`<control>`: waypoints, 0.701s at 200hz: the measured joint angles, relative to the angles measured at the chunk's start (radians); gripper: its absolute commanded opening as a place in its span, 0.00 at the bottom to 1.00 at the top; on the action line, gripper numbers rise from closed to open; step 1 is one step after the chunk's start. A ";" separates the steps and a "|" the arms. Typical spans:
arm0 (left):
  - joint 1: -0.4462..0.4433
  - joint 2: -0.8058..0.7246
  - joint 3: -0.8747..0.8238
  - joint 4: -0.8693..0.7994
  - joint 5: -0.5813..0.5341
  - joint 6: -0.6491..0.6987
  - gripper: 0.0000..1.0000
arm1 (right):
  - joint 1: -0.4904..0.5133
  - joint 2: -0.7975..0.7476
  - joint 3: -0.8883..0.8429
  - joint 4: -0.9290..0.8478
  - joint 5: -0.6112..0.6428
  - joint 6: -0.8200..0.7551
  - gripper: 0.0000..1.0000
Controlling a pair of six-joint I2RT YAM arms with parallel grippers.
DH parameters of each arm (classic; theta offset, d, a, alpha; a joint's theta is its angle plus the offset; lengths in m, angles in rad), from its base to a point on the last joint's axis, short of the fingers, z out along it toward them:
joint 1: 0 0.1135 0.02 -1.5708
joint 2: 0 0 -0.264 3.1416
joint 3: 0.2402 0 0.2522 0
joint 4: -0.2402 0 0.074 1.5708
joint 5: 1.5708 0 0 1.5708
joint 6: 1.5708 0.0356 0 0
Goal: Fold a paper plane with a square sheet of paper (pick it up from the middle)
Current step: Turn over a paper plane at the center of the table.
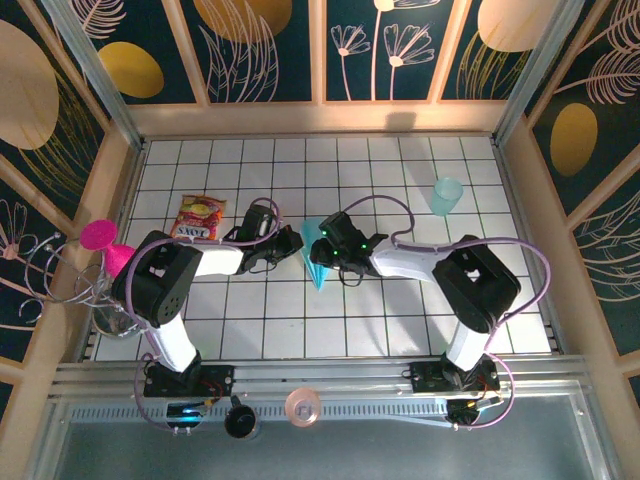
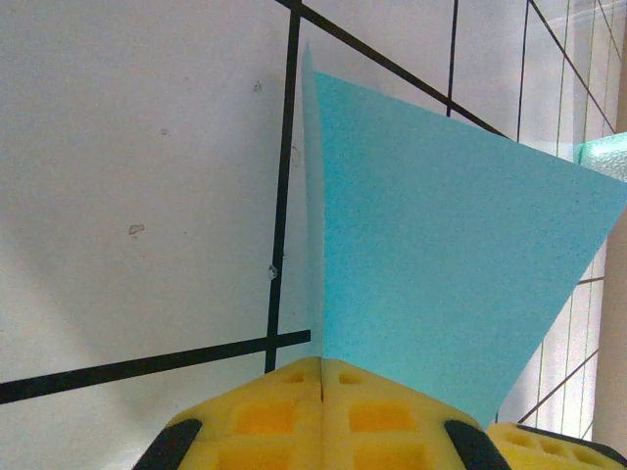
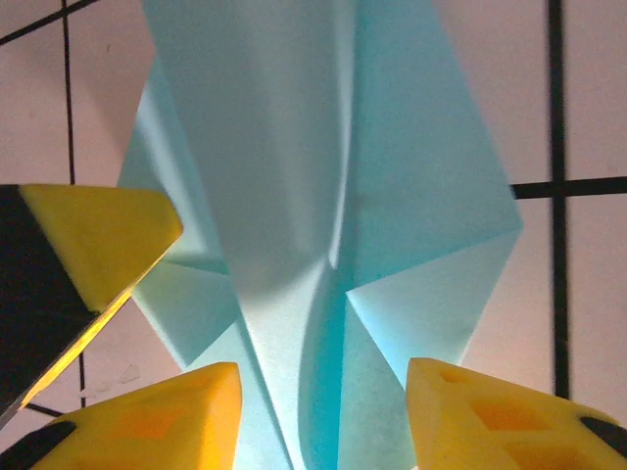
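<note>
Paper plane on the tiled table, mid-floor, squeezed between the 2 grippers. From above, cannot make out either set of fingertips: dark gripper bodies crowd both flanks of the paper, with just a cyan sliver on show.

In the left wrist view, paper plane hidden at its lower part behind yellow fingers, far corner cut by the frame's right edge. In the right wrist view, paper plane cut off top and bottom, so no tip or tail to read.

From above: narrow tip toward the near edge and the arm bases, wide end toward the far wall. Long axis far-to-near, barely slanted.

Left gripper: pressed closed, pinching a paper edge in the seam. Right gripper: fingers parted, astride the folded body, no pinch visible.

Teal cup well apart, far right.
</note>
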 measured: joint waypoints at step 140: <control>0.000 0.000 0.000 0.000 0.000 -0.003 0.00 | 0.036 -0.018 0.002 -0.042 0.007 0.026 0.57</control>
